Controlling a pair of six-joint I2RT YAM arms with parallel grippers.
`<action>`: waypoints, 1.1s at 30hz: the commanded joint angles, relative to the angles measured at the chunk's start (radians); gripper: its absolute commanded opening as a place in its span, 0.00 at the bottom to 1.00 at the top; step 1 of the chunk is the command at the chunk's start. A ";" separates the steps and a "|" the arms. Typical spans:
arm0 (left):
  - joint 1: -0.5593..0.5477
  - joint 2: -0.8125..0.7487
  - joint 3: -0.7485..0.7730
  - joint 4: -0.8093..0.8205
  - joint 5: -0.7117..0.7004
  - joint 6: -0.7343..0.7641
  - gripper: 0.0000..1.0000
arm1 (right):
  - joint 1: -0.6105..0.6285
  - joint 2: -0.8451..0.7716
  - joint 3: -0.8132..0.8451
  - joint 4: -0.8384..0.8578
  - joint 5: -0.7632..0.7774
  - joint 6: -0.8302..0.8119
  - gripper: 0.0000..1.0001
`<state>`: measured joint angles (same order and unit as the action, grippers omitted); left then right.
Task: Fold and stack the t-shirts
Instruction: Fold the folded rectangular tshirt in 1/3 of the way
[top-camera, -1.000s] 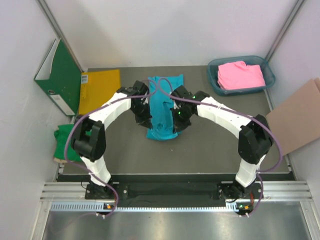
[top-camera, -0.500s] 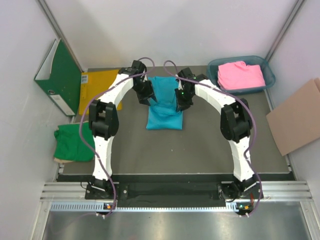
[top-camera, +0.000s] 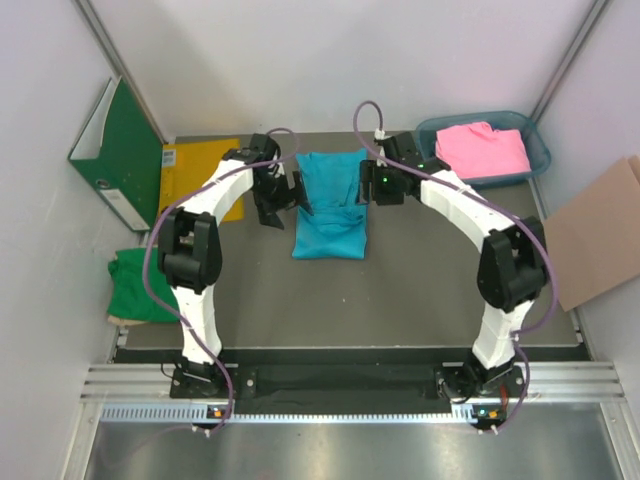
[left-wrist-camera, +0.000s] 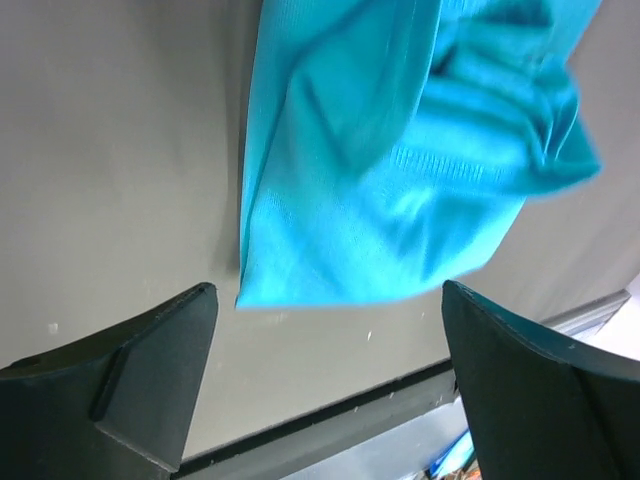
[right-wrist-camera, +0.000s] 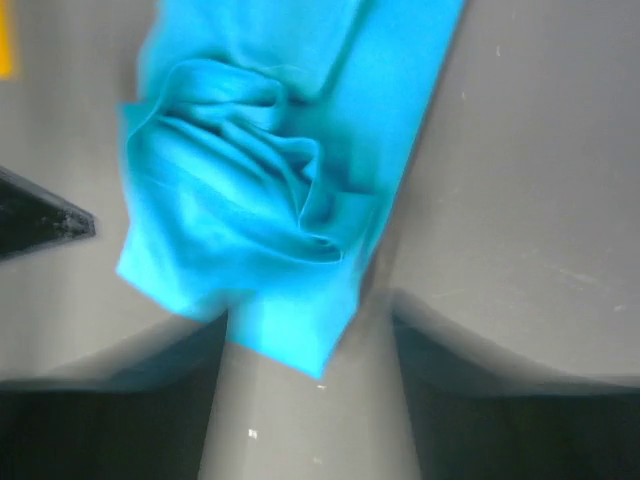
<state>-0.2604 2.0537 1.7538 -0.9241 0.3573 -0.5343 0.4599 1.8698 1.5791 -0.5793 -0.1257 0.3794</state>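
The turquoise-blue t-shirt (top-camera: 332, 205) lies folded on the dark table (top-camera: 400, 300) between my two grippers. My left gripper (top-camera: 279, 196) hangs open just off its left edge, holding nothing. In the left wrist view the shirt (left-wrist-camera: 400, 170) lies beyond the left gripper (left-wrist-camera: 328, 292). My right gripper (top-camera: 373, 186) stands open at the shirt's right edge. The right wrist view is blurred: a shirt (right-wrist-camera: 270, 190) corner reaches between the spread fingers of the right gripper (right-wrist-camera: 310, 325). A green t-shirt (top-camera: 140, 285) lies at the table's left edge. The pink one (top-camera: 482, 150) sits in a bin.
A blue bin (top-camera: 428, 130) stands at the back right. A green binder (top-camera: 120, 155) leans on the left wall, with a yellow envelope (top-camera: 200, 180) beside it. A brown cardboard sheet (top-camera: 595, 235) leans at the right.
Both grippers carried the shirt's near end toward the back, laying it over in a fold. They then opened, let the cloth go and moved apart to the shirt's sides.
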 joint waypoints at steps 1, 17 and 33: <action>0.004 -0.141 -0.141 0.077 0.037 0.019 0.99 | 0.037 -0.118 -0.094 0.068 -0.037 -0.034 0.00; 0.004 -0.228 -0.277 0.057 -0.040 0.019 0.99 | 0.246 0.192 0.130 -0.066 0.044 -0.162 0.00; 0.004 -0.165 -0.298 0.038 -0.055 0.054 0.99 | 0.214 0.347 0.387 -0.137 0.089 -0.189 0.00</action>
<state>-0.2592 1.8690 1.4445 -0.8768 0.3141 -0.5053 0.6865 2.2021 1.9156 -0.6865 -0.0547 0.2131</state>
